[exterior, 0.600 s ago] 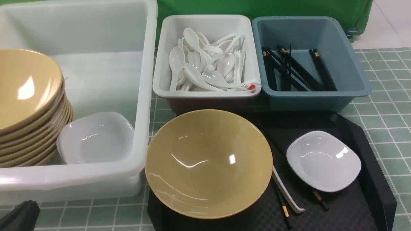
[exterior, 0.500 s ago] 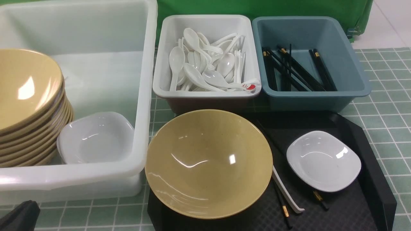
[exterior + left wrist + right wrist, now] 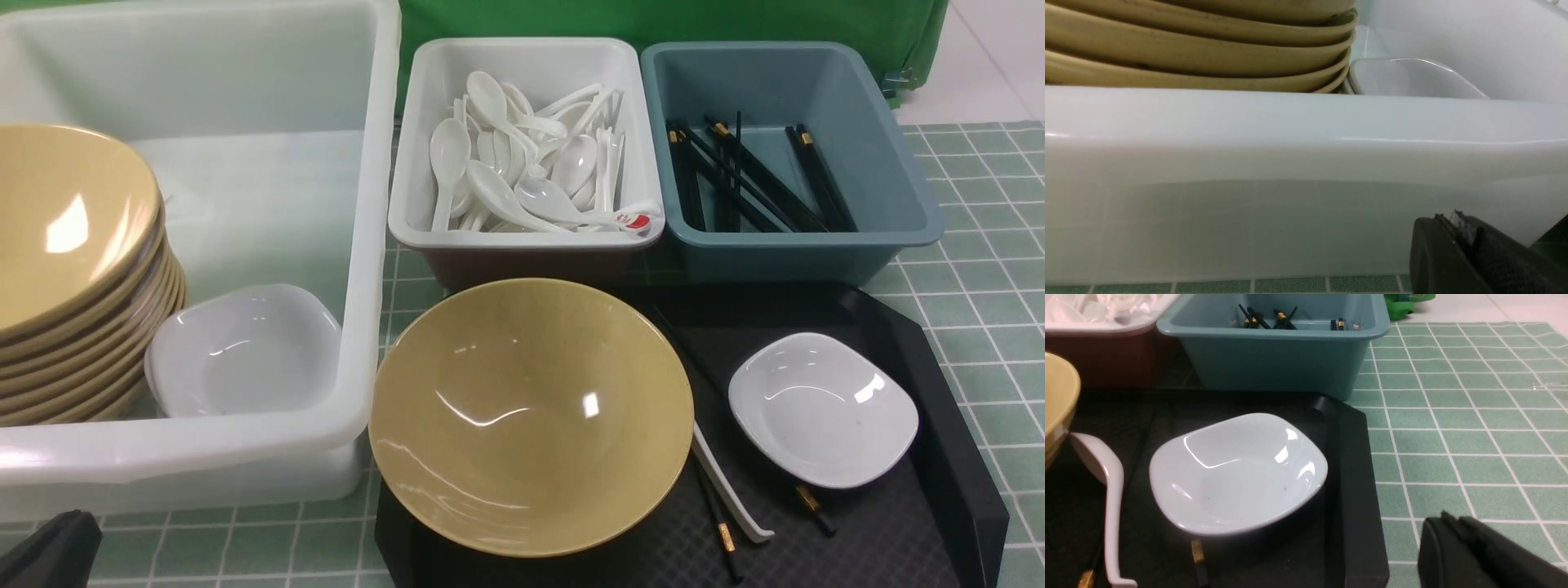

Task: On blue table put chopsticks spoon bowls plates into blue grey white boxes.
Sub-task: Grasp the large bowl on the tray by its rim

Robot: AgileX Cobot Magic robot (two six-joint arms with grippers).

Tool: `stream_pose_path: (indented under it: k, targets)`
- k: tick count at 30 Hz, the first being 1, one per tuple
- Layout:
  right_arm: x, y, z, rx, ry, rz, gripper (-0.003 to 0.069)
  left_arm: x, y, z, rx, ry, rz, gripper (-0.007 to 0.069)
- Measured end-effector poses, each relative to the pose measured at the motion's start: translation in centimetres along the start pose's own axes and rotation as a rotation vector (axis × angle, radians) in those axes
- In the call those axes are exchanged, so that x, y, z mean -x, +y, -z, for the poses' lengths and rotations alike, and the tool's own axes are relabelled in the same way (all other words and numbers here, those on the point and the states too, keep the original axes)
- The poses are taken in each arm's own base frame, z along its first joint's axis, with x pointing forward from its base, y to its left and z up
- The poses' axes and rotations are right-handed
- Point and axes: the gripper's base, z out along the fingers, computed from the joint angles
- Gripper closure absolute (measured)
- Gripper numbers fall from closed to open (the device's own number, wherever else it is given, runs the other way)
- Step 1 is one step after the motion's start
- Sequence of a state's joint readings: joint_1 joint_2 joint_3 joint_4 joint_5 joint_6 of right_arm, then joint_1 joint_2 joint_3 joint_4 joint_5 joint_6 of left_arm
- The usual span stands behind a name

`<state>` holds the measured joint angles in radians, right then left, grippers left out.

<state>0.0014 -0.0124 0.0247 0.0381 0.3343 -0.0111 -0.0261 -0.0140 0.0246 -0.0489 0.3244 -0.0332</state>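
Observation:
A tan bowl (image 3: 531, 416) and a white plate (image 3: 823, 408) sit on the black tray. A white spoon (image 3: 731, 498) lies between them, over black chopsticks (image 3: 720, 527); it also shows in the right wrist view (image 3: 1110, 486). The large translucent box (image 3: 363, 245) holds a stack of bowls (image 3: 73, 269) and a plate (image 3: 245, 351). The white box (image 3: 522, 233) holds spoons. The blue-grey box (image 3: 800, 245) holds chopsticks. My left gripper (image 3: 1449, 223) is shut and empty, low before the big box's near wall. My right gripper (image 3: 1447, 520) is shut and empty over the table, right of the tray.
The black textured tray (image 3: 939, 457) lies on the grid-cloth table (image 3: 980, 302) in front of the two smaller boxes. A spoon with a red mark (image 3: 637, 220) lies in the white box. A green cloth hangs behind the boxes.

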Motion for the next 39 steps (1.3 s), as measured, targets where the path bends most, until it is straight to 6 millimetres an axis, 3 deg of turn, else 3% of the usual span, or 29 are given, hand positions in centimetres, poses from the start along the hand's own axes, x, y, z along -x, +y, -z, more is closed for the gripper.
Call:
stream_pose_path:
  k: [21,26,34,39]
  targets:
    - [0.0,0.0,0.0,0.0,-0.002,0.001,0.0561,0.0,0.0,0.0,0.004,-0.001,-0.014,0.062]
    - [0.9,0.0,0.0,-0.002,-0.11,0.002,0.0557,0.4,0.1,0.0,0.008,-0.045,-0.033,0.062]
    - [5.0,-0.1,1.5,-0.006,-0.591,0.0,0.0548,4.8,-0.3,1.4,-0.016,-0.562,-0.052,0.062]
    - [6.2,-0.1,2.5,0.041,-0.761,-0.122,0.0543,7.1,-0.5,3.5,-0.044,-0.911,-0.035,0.062]
